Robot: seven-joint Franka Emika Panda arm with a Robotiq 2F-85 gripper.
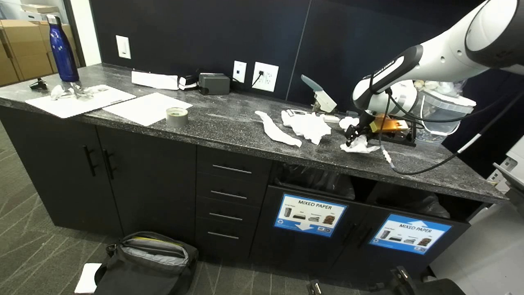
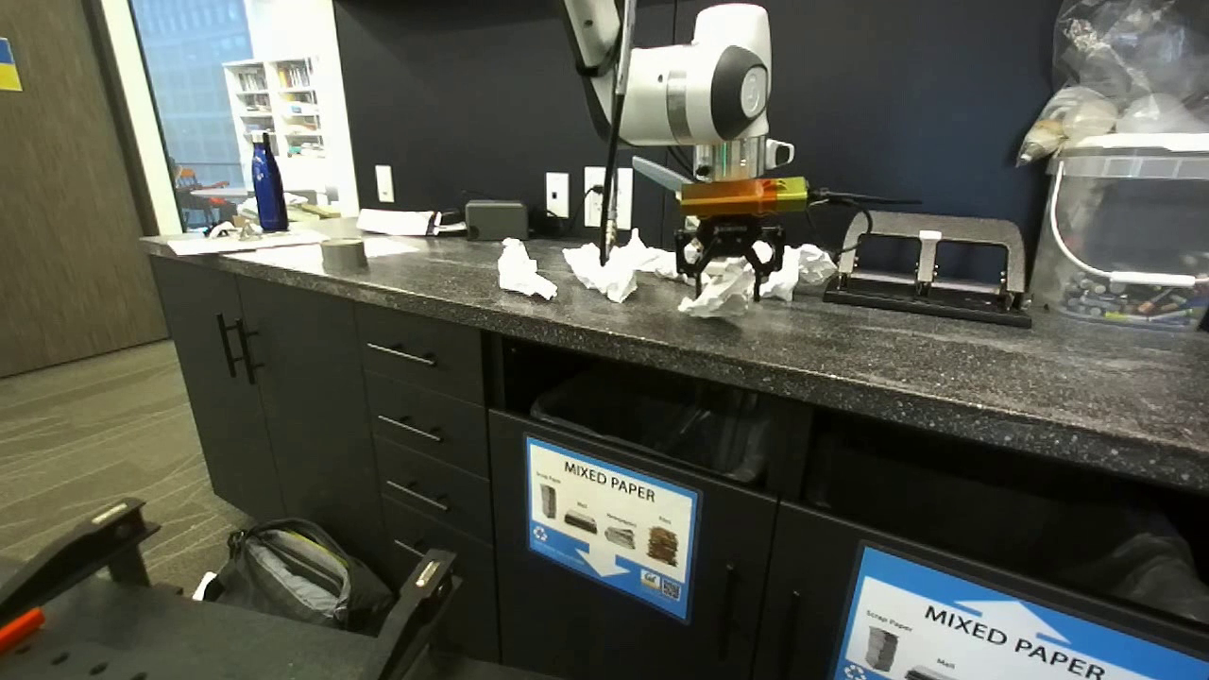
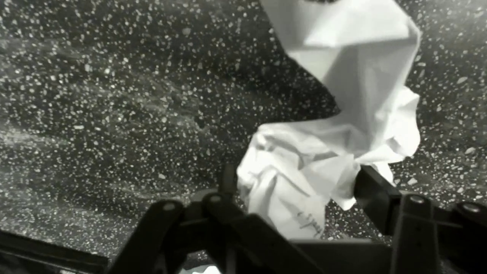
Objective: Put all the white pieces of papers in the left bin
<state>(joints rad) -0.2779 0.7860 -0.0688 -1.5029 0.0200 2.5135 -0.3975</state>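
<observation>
Scraps are creased paper, the countertop stony.

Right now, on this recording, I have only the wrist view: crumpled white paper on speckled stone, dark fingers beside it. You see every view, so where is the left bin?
Observer: Both exterior views show the left bin below the countertop, its opening just under the front edge.
Operator: Nothing of that here. What marks it?
Observer: A blue-bordered MIXED PAPER sign with its white arrow pointing down.
Operator: Any more white paper about?
Observer: Yes; in an exterior view a long, narrow white paper strip lies between the tape roll and the pincer.
</observation>
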